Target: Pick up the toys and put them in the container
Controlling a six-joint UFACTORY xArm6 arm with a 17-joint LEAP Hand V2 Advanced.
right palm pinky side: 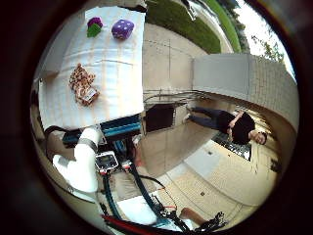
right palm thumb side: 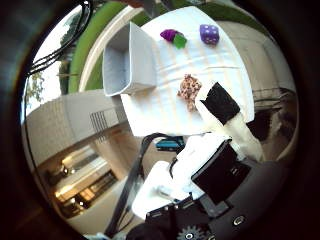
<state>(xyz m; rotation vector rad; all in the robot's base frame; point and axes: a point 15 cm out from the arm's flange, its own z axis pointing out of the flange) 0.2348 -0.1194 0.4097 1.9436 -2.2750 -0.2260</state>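
Note:
Three toys lie on a white-clothed table (right palm thumb side: 210, 65), well away from the palm. A purple plush die (right palm thumb side: 209, 34) and a purple-and-green plush vegetable (right palm thumb side: 172, 37) sit by the table's far edge. A brown spotted plush (right palm thumb side: 189, 89) lies nearer the middle. A pale grey rectangular container (right palm thumb side: 125, 62) stands open and empty-looking at the table's side, beside the vegetable. My right hand (right palm thumb side: 220, 150) hovers high above the table, one white finger with a black pad (right palm thumb side: 222, 107) stretched straight out past the spotted plush, holding nothing.
The arm's white link (right palm pinky side: 83, 166) and its blue-black base (right palm pinky side: 120, 128) stand at the table's near edge. Around the table are paved ground (right palm pinky side: 166, 54), a grass strip (right palm pinky side: 186, 24) and a low pale wall (right palm pinky side: 230, 73).

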